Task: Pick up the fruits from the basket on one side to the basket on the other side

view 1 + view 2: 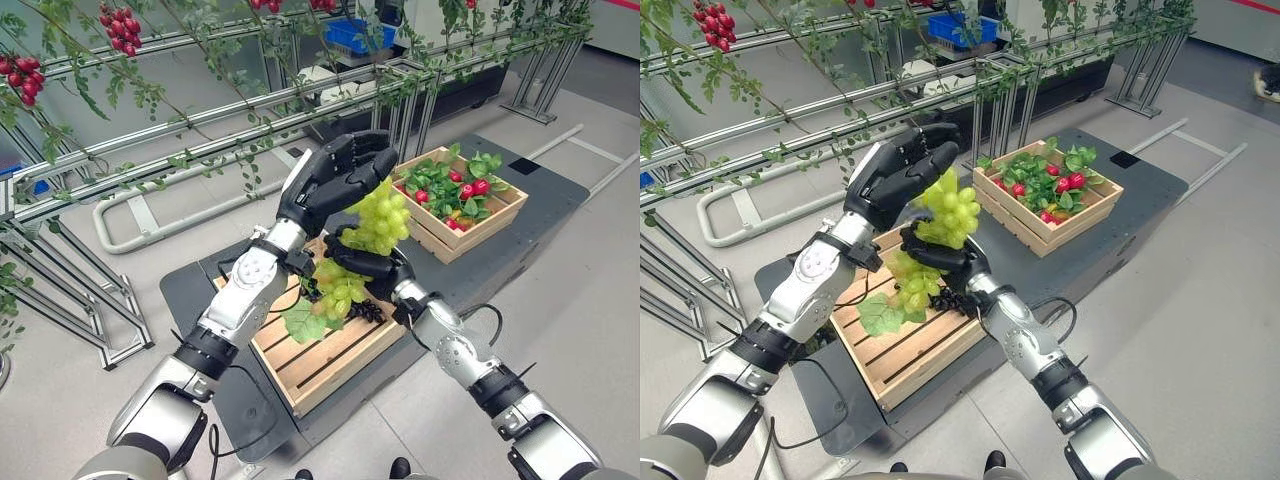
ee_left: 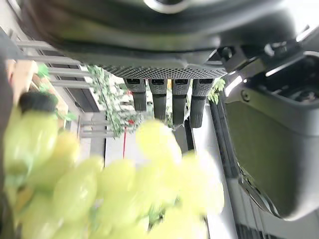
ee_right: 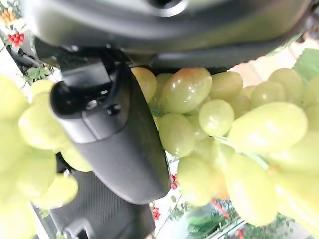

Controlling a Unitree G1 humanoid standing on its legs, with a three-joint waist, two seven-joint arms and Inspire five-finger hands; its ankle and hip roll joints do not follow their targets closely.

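Observation:
A bunch of green grapes hangs above the near wooden crate. My left hand arches over the top of the bunch, its fingers opening away from it. My right hand grips the same bunch lower down, with its thumb pressed against the grapes. More green grapes trail down toward the crate, beside a green leaf and a dark grape cluster. The far crate holds red fruits among leaves.
Both crates stand on a dark low platform. A metal rail frame draped with vines and red berry clusters runs behind and to the left. A blue bin sits at the back.

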